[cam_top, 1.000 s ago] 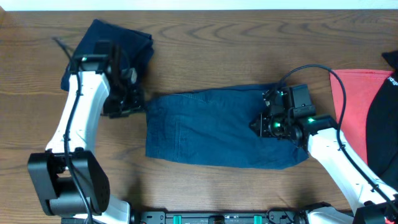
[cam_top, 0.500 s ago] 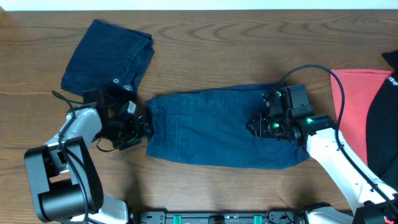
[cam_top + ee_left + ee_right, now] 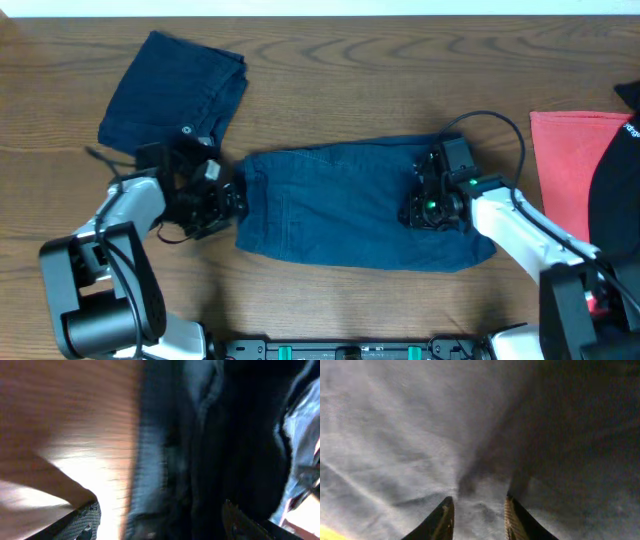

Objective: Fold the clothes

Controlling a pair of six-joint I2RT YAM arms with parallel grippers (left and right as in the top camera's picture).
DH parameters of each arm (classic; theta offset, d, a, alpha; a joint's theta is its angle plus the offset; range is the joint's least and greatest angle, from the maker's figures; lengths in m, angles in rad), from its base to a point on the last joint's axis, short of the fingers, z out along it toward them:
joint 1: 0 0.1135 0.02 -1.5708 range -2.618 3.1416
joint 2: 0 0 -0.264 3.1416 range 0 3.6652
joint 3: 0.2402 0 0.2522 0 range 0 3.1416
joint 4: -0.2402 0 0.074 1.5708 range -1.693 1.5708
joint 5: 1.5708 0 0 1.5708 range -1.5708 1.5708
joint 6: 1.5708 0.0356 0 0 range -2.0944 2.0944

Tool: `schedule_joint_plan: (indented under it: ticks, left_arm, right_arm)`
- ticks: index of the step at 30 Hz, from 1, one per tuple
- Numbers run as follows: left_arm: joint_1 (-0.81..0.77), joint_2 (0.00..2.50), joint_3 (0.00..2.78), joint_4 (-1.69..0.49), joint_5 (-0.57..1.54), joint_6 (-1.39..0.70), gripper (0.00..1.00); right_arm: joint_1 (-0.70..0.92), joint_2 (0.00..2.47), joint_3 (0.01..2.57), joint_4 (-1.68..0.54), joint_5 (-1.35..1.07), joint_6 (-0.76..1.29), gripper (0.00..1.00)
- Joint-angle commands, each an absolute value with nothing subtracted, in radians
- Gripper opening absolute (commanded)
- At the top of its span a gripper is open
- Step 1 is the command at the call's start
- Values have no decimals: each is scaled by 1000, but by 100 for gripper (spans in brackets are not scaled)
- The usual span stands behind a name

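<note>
On the wooden table (image 3: 330,70), 2 pieces of dark blue denim. Flat jeans (image 3: 340,205) spread lengthwise across the middle; folded jeans (image 3: 165,85) lying close by at the far left corner, with a small silver button (image 3: 187,131) on the near edge.

Left gripper (image 3: 232,200) low at the left end of the flat jeans, jaws wide apart. In the left wrist view, 1 of the 2 fingers (image 3: 82,520) over bare wood, the other past the denim edge, cloth lying between them without being pinched.

Right gripper (image 3: 415,213) down on the right part of the flat jeans. Fingertips (image 3: 442,520) narrow, pressed into the cloth, a small pucker of denim between them. Cannot tell whether pinched tight or only resting.

At the right edge, a red cloth (image 3: 565,165) and, just beside it, a black item (image 3: 615,200).
</note>
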State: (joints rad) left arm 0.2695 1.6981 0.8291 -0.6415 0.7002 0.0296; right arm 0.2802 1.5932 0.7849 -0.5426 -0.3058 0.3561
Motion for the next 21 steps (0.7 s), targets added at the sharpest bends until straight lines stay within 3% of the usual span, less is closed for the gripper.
schedule_joint_plan:
  ticks: [1, 7, 12, 21]
  left_arm:
    - [349, 1718, 809, -645, 633, 27, 80]
    - [388, 1718, 810, -636, 926, 162, 83]
    - [304, 1719, 808, -628, 913, 232, 86]
    - [164, 1719, 807, -556, 683, 117, 87]
  right_arm:
    - [289, 1605, 781, -533, -294, 362, 28]
    - [289, 1607, 781, -530, -282, 362, 20]
    - [289, 1607, 781, -530, -258, 363, 20]
    - [289, 1607, 776, -530, -258, 364, 19]
